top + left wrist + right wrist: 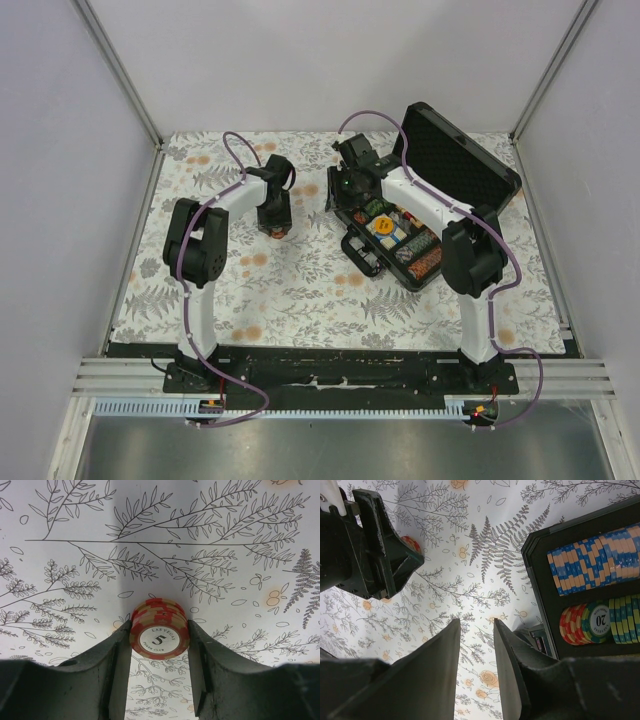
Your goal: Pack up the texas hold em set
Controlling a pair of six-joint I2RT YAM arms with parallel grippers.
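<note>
The left gripper (160,625) points down at the table (300,290), at about 9 o'clock from its middle, with its jaws clamped on a short stack of red chips (159,639), the top one marked 5. The case (470,150) lies open at 2 o'clock, its lid raised on the far side and its chip rows (592,560) filled. The right gripper (476,630) hangs at the case's 10 o'clock end, jaws slightly apart with nothing between them.
</note>
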